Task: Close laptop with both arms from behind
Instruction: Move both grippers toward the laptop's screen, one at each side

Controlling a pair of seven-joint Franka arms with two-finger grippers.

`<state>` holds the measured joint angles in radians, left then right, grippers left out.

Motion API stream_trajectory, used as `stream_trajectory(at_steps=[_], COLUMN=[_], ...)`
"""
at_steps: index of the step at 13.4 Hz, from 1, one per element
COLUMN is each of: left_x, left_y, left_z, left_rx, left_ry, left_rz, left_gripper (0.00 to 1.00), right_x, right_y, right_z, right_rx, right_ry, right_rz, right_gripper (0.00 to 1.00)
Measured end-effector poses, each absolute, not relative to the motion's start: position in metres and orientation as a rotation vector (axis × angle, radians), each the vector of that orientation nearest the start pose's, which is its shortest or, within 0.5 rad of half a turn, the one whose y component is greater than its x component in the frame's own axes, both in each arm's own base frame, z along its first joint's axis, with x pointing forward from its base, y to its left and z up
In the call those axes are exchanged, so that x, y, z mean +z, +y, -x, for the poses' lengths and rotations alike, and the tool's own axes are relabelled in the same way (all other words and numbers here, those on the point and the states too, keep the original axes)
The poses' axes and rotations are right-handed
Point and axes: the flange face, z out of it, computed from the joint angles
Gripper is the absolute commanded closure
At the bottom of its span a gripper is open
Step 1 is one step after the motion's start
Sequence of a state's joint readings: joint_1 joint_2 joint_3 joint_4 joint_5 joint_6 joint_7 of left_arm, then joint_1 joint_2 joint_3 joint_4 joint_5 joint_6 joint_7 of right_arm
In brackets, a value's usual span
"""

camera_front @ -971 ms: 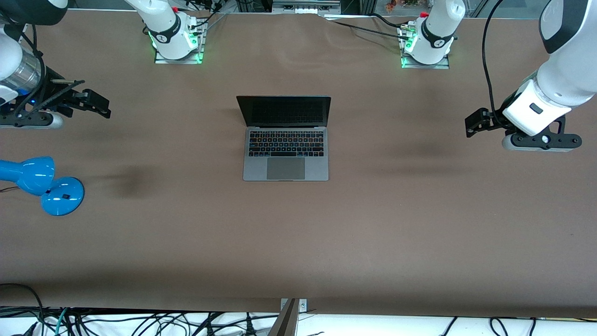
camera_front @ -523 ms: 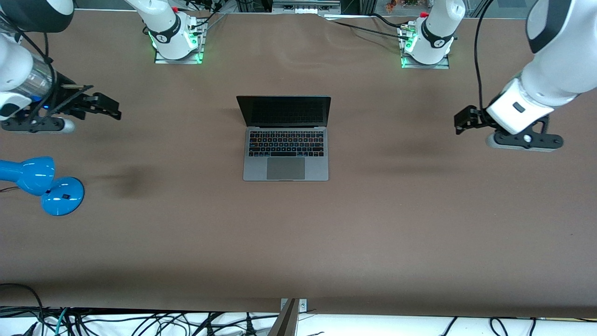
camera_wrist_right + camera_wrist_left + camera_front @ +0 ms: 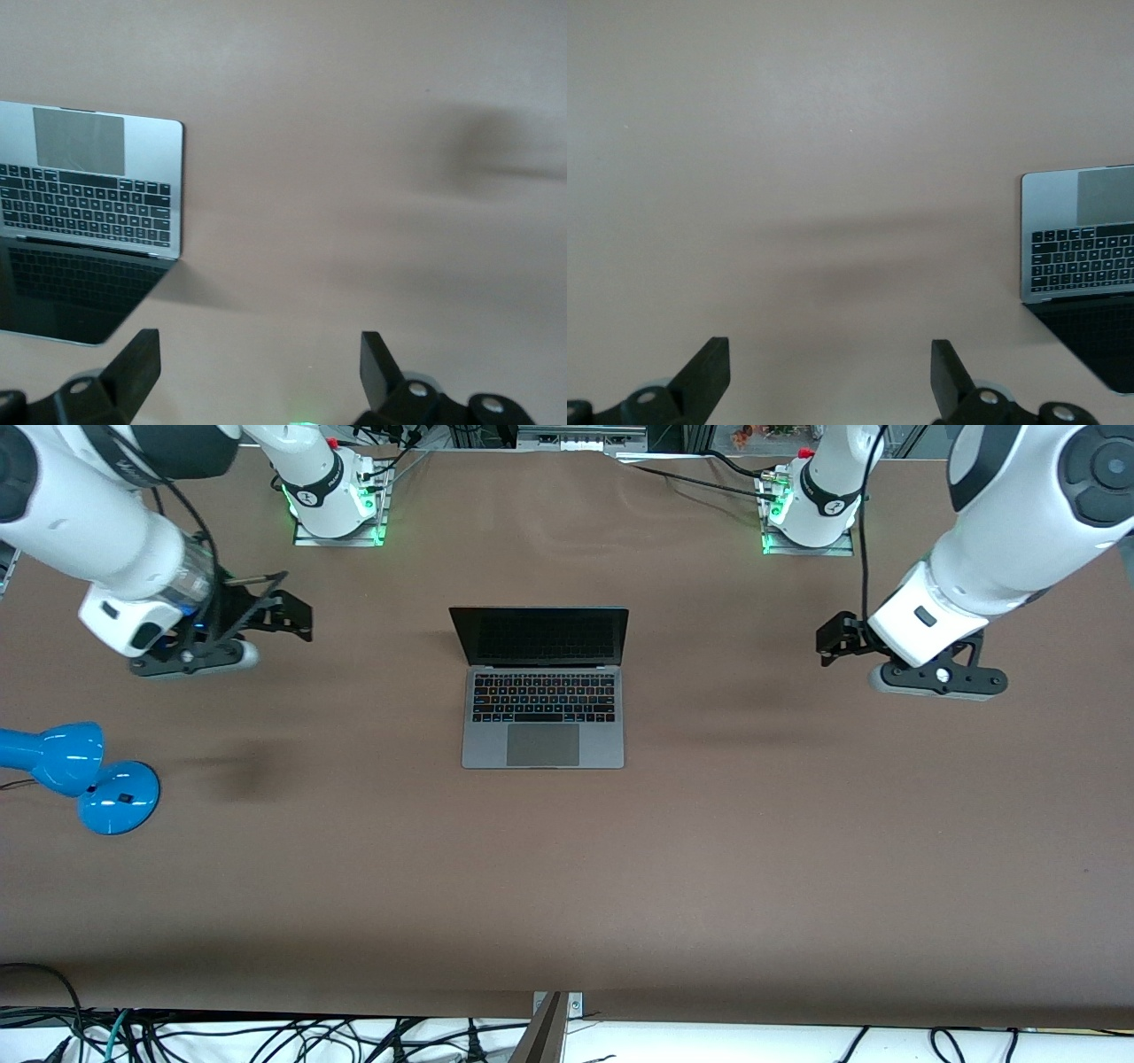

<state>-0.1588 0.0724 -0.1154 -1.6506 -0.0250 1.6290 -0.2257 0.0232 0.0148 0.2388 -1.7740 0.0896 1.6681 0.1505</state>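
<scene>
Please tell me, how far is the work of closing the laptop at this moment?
Nothing is done yet: the laptop stands open, screen upright, untouched. In hand: the left pincer and the right pincer hang open over bare table, one toward each end, both apart from the lid. Left to do: bring both to the lid's back and push it down onto the keyboard.

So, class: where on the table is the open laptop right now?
In the front view the laptop sits on the table midway between the arms' ends, nearer the bases, with the left gripper and right gripper apart from it.
</scene>
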Motion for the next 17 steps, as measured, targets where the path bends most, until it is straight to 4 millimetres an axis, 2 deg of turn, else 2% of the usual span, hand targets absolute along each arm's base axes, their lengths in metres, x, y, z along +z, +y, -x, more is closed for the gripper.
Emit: stream_trajectory(at_steps=[3,5,8,10,11,13,15,17], left_x=[0.547,0.541,0.529,0.519,0.514,0.507,0.502,0.496], left_y=[-0.192,-0.220,-0.270,-0.292,-0.300,-0.314,-0.333,-0.349], left_z=[-0.541,-0.529,-0.501,-0.483,-0.475,-0.458,-0.439,-0.424], left_rx=[0.177,0.198,0.265,0.344,0.393,0.463,0.487,0.504], left_ry=[0.032,-0.005,-0.038,-0.043,-0.053,-0.106,-0.145,-0.164], left_rz=[3.139,3.129,3.136,3.155,3.170,3.175,3.149,3.125], left_gripper=[0.00,0.05,0.14,0.28,0.33,0.51,0.76,0.93], right_x=[0.524,0.521,0.514,0.504,0.500,0.492,0.488,0.486], right_y=[0.190,0.224,0.258,0.269,0.275,0.291,0.307,0.324], right_z=[-0.526,-0.517,-0.504,-0.499,-0.496,-0.490,-0.483,-0.474], right_rx=[0.218,0.211,0.234,0.265,0.281,0.309,0.318,0.326], right_ry=[0.022,0.070,0.076,0.076,0.077,0.099,0.110,0.145], right_rz=[3.061,3.062,3.066,3.070,3.070,3.062,3.054,3.052], right_gripper=[0.00,0.02,0.14,0.28,0.47,0.60,0.69,0.72])
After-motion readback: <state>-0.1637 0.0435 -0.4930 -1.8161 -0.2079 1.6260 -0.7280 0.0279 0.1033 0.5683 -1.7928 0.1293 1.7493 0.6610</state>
